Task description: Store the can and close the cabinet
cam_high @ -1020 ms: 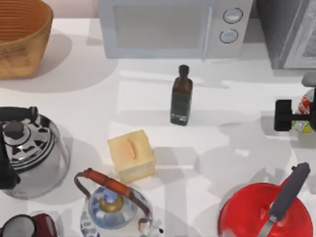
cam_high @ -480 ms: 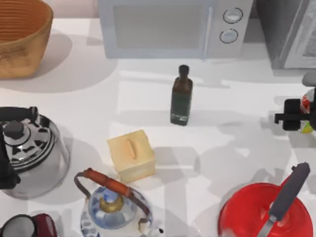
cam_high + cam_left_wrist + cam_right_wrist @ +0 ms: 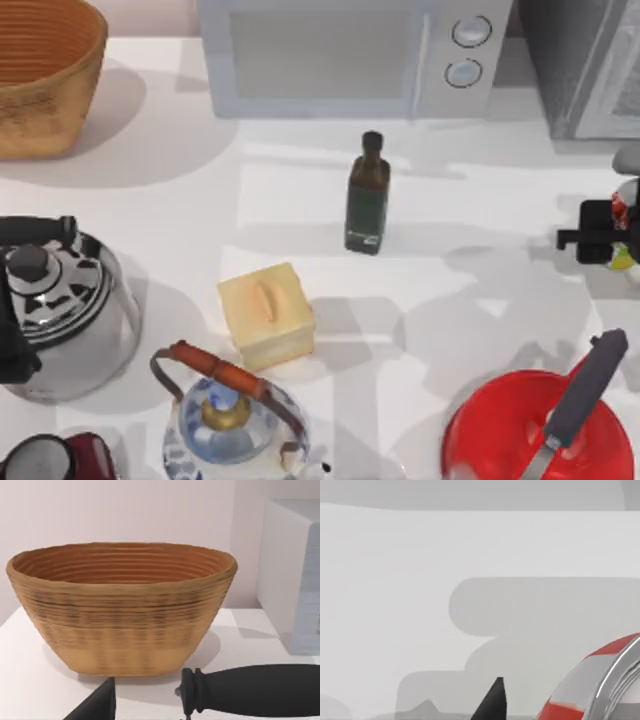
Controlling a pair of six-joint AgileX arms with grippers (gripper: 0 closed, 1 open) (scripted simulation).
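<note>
The right gripper (image 3: 612, 232) grips the can (image 3: 622, 215) at its middle (light, thin-walled, smooth sides likely slippery); left gripper state unclear

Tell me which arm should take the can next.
Right. The right gripper sits against the can at the table's right edge, while the left arm sits parked far left beside the steel kettle.
</note>
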